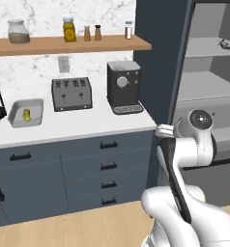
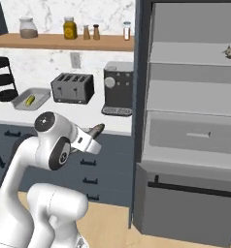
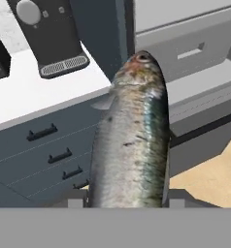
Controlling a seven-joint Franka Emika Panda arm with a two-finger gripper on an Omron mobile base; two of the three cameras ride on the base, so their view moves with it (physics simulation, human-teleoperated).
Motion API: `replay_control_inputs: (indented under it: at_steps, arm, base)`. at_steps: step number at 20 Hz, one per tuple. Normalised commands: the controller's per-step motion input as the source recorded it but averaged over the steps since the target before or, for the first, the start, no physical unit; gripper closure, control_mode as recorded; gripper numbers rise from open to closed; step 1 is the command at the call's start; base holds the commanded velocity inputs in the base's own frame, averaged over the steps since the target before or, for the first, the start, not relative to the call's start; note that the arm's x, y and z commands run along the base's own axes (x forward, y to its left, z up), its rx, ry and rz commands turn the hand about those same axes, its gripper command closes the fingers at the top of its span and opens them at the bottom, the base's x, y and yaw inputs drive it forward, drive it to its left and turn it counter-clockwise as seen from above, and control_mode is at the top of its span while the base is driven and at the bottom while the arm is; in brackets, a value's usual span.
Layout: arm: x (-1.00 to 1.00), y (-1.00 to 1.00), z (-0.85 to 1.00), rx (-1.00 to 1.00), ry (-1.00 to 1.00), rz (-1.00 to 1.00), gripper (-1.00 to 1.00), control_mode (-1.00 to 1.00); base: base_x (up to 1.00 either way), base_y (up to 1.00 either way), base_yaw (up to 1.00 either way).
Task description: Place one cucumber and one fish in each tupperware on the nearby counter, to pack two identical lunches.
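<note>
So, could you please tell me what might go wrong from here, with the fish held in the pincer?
1. The fish sticks far out past the pincer, gripped near one end; a fast swing could shake it loose over the floor.
2. The grey tray with a cucumber sits far along the counter; the toaster and coffee machine stand near that route.

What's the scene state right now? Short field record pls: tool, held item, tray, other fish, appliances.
tool: shut on fish, in front of the drawers
held item: fish, head pointing away from the hand; its tip shows in the right base view too
tray: on the counter, holds a yellow-green cucumber, no fish in it
other fish: small item on an upper shelf of the open unit, right; too small to be sure
appliances: toaster, coffee machine
</note>
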Motion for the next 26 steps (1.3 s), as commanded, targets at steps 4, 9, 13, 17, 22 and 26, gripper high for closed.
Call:
replay_control_inputs:
  at_steps: [4, 9, 13, 17, 22, 26]
  arm:
    - [0.00, 0.00, 0.00, 0.00, 0.00, 0.00, 1.00, 1.00]
    - [0.00, 0.00, 0.00, 0.00, 0.00, 0.00, 1.00, 1.00]
    - [0.00, 0.00, 0.00, 0.00, 0.00, 0.00, 1.00, 1.00]
    - [0.00, 0.00, 0.00, 0.00, 0.00, 0.00, 1.00, 1.00]
    - [0.00, 0.00, 0.00, 0.00, 0.00, 0.00, 1.00, 1.00]
    - [0.00, 0.00, 0.00, 0.00, 0.00, 0.00, 1.00, 1.00]
  base:
    - [0.00, 1.00, 0.10]
    - [0.05, 1.00, 0.05]
    - [0.24, 1.00, 0.02]
    - [0.47, 1.00, 0.00]
    - [0.72, 1.00, 0.00]
    - [0.84, 1.00, 0.00]
